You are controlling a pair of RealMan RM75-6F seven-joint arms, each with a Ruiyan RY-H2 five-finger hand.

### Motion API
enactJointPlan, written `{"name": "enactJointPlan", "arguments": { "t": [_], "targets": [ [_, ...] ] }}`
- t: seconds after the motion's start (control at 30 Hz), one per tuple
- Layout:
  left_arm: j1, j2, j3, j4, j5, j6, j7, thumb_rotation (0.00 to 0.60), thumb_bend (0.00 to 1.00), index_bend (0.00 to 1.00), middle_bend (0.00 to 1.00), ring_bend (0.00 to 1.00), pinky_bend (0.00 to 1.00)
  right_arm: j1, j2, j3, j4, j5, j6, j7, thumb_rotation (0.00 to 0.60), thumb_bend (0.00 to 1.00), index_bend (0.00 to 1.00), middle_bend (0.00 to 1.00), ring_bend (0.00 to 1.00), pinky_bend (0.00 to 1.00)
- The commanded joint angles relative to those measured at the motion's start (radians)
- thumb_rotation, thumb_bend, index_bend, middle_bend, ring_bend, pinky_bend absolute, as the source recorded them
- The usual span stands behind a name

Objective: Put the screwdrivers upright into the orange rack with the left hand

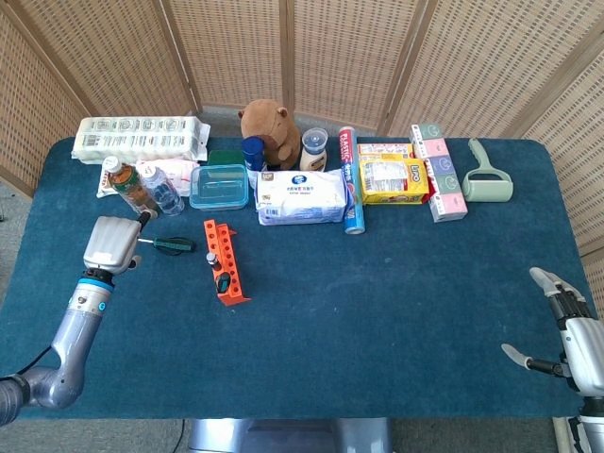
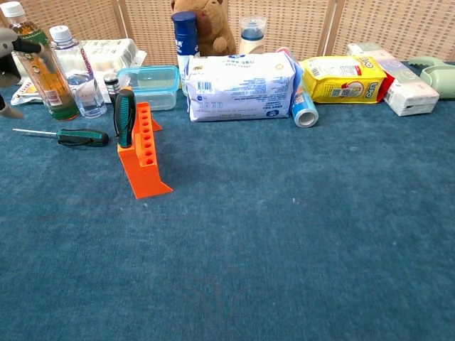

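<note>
Orange rack [image 2: 143, 153]: one screwdriver [image 2: 124, 117] seated; second screwdriver [image 2: 65, 136] flat on table. Left robot hand [image 1: 110, 243] spread, empty; low grasp risks rolling it.

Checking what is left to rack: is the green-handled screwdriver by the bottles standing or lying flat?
Lying flat. The loose screwdriver rests lengthwise on the blue table, left of the orange rack, outside it, untouched.

A table [image 1: 396, 283] covered in dark blue cloth fills the scene under even lighting. Behind it stands a folding screen [image 1: 293, 52] of woven wicker panels in wooden frames. Grey floor [image 1: 14, 203] shows at left.
</note>
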Motion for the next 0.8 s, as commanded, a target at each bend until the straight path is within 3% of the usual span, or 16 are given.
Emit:
{"name": "enactJointPlan", "arguments": {
  "t": [0.03,0.27,0.43,0.8],
  "targets": [
    [0.002,-0.013,-0.006,0.014,-0.025,-0.013,0.021,0.600,0.12,0.34,0.98,1.00,0.97,0.000,0.000,0.000,0.000,0.000,0.000,0.000,0.600,0.16,0.00,0.10,0.09,0.09],
    [-0.006,-0.060,-0.026,0.078,-0.059,-0.044,0.028,0.600,0.14,0.35,0.98,1.00,0.97,0.000,0.000,-0.003,-0.003,-0.003,-0.002,-0.001,0.600,0.16,0.00,0.10,0.09,0.09],
    [-0.018,-0.101,-0.023,0.113,-0.056,-0.080,0.026,0.600,0.26,0.35,0.98,1.00,0.97,0.001,0.000,-0.001,-0.001,0.001,-0.002,0.003,0.600,0.16,0.00,0.10,0.09,0.09],
    [-0.050,-0.185,-0.038,0.197,-0.085,-0.121,0.075,0.600,0.27,0.35,0.98,1.00,0.97,0.005,-0.001,-0.002,0.004,0.003,-0.010,0.005,0.600,0.16,0.00,0.10,0.09,0.09]
  ]
}}
